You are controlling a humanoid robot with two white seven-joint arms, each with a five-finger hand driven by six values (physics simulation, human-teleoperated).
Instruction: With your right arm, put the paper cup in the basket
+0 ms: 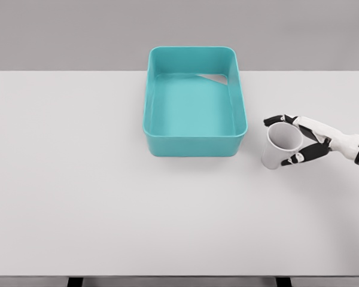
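Already past the reach and into the grasp stage: teal basket [195, 100] sitting at the far middle of the white table [78, 191], nothing inside it, with the paper cup [279, 145] just off its right front corner (mouth tilted up toward the camera). Right hand [302, 140] wrapped around the cup, dark fingers [281, 120] curled over the rim and lower side. Probably next: lift clear of the basket's wall, carry left over the opening, then release.
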